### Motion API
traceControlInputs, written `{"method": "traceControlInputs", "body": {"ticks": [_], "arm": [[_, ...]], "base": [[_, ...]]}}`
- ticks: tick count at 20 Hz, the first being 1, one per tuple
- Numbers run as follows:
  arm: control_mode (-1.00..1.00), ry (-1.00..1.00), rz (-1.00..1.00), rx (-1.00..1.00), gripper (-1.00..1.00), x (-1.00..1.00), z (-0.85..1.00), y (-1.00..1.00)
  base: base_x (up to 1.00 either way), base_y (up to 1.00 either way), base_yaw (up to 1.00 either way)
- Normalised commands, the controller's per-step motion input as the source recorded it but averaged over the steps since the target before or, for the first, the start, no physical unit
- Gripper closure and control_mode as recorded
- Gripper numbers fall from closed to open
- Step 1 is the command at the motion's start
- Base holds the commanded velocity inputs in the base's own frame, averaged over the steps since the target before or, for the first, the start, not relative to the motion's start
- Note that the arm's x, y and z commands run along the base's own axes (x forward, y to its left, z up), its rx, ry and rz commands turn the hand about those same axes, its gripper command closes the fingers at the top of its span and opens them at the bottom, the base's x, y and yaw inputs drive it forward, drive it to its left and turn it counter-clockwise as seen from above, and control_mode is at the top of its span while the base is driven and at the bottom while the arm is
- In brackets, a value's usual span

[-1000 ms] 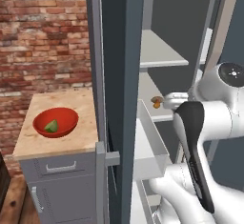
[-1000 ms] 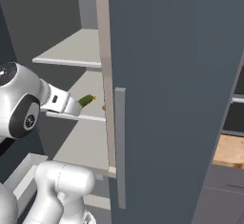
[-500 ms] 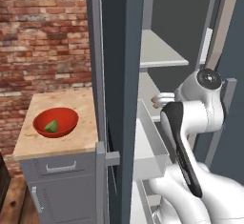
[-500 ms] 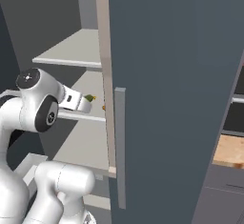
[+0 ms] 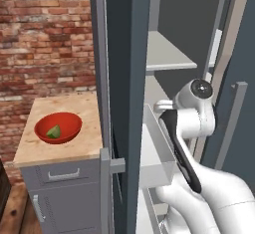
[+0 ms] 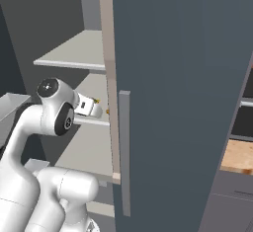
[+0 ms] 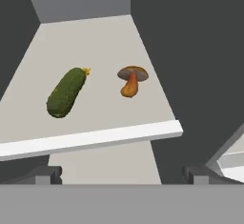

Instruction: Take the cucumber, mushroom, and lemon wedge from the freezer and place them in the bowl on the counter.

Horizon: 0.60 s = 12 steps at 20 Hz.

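Arm swinging back into freezer [image 5: 124, 54]; hand [image 7: 121, 173] wide, empty, nearing shelf front edge. Lemon wedge [image 5: 54, 131] lying in bowl [image 5: 58, 127]; cucumber [image 7: 66, 91], mushroom [image 7: 131, 80] remaining.

red brick wall [image 5: 45, 34] on my left, wood plank floor [image 5: 12, 213] down low, grey base cabinet [image 5: 64, 198] with metal handles

2 base cams flank freezer [image 5: 124, 54]; hand cam close on shelf [image 7: 95, 123].

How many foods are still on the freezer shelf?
2. The cucumber lies on the pale shelf, with the mushroom beside it, apart. More food might hide on shelves out of view.
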Motion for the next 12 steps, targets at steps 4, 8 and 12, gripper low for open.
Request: {"method": "traceControlInputs", "body": {"ticks": [4,8,12], "arm": [[-1.0,0.0,-0.03,0.0,-1.0,0.6,-0.25,-0.13],[-1.0,0.02,-0.04,0.0,-1.0,0.52,-0.28,-0.09],[-1.0,0.05,-0.04,0.0,-1.0,0.52,-0.2,-0.04]], "base": [[0.0,0.0,0.0],[0.0,0.0,0.0],[0.0,0.0,0.0]]}}
